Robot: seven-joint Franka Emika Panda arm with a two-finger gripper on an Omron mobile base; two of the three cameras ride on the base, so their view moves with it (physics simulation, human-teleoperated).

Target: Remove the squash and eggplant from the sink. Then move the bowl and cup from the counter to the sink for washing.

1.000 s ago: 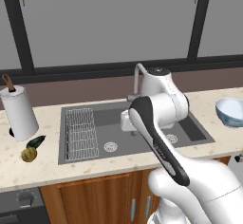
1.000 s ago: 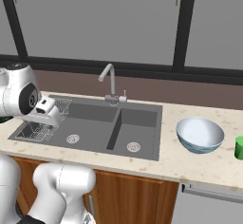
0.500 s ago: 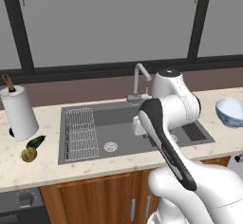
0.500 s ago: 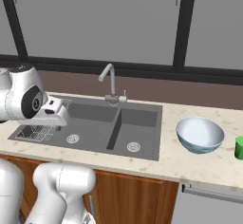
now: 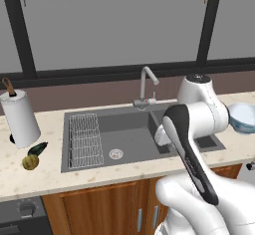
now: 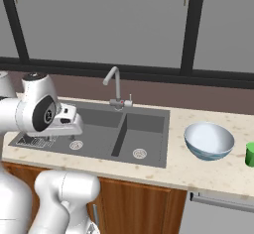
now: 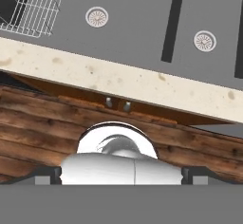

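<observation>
We see flat, even rendered light with no glare, only faint soft shadows inside the sink (image 5: 124,139) basins and under the desk (image 7: 118,83) lip, edges sharp, no blur or lens distortion anywhere.

Left base view: taken from behind the arm, left side, looking forward and down over the sink (image 5: 119,139) and counter (image 5: 45,172) toward the window. Right base view: taken from behind, right side, facing the same way; sink (image 6: 124,134) and faucet (image 6: 116,87) are shared. Hand view: aimed steeply down, close over the counter edge (image 7: 142,83) and both drains.
</observation>
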